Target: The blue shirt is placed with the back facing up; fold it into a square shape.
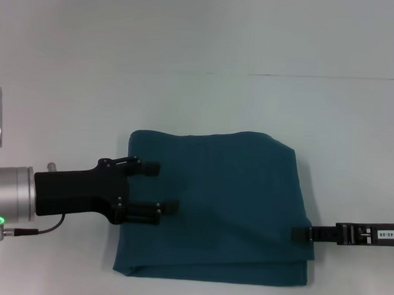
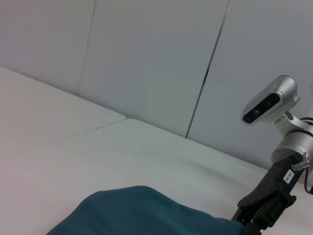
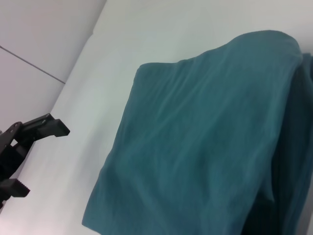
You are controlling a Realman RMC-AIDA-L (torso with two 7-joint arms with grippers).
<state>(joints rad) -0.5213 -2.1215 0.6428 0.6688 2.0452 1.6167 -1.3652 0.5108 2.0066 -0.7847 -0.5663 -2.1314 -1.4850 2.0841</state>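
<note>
The blue shirt [image 1: 227, 202] lies folded into a rough square on the white table, plain side up. It also shows in the left wrist view [image 2: 137, 213] and fills the right wrist view [image 3: 205, 142]. My left gripper [image 1: 160, 186] is open and empty, and its two black fingers reach over the shirt's left edge. It also shows in the right wrist view [image 3: 36, 159], apart from the cloth. My right gripper [image 1: 301, 234] sits at the shirt's right edge near the front corner, seen edge-on. In the left wrist view [image 2: 264, 213] it touches the cloth's edge.
The white table [image 1: 199, 101] extends around the shirt, with a seam line running across the far side. Pale wall panels [image 2: 146, 58] stand behind the table. The right arm's wrist camera [image 2: 269, 105] rises above its gripper.
</note>
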